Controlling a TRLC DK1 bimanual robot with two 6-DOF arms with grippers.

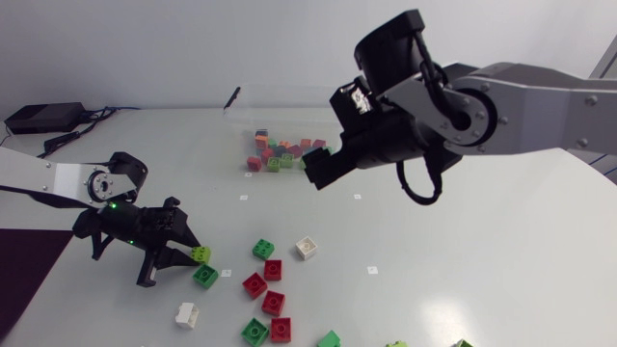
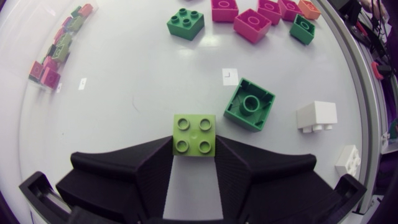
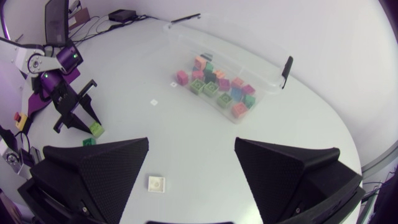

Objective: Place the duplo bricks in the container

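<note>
duplo bricks: a mixed batch (red, green, pink, orange) sits inside the clear plastic container, at 12 o'clock from the middle of the white counter in the head view. the rest lie loose on the counter around 6 to 7 o'clock:
- small green brick
- white square brick, at 3 o'clock of the green one
- cluster of red bricks, at 6 o'clock of the green one
- second white brick, out toward 8 o'clock
- a few more green ones along the near edge

left hand is low over the counter at 8 o'clock, fingers aimed toward 4. the left wrist view shows it clamped on a lime green four-stud brick, one fingertip against each side. the brick's far half sticks out ahead of the tips. can't tell whether the brick is off the surface. a dark green brick lying studs-down is just beside it at 1 o'clock, with a narrow gap between them.

right hand hangs well above the counter, at the 4 o'clock end of the container. in the right wrist view its fingers are wide apart with nothing between them. the container is ahead of the hand in that view, and the white square brick lies on the counter under the gap. left arm shows far off to the side, well apart from the right hand.
</note>
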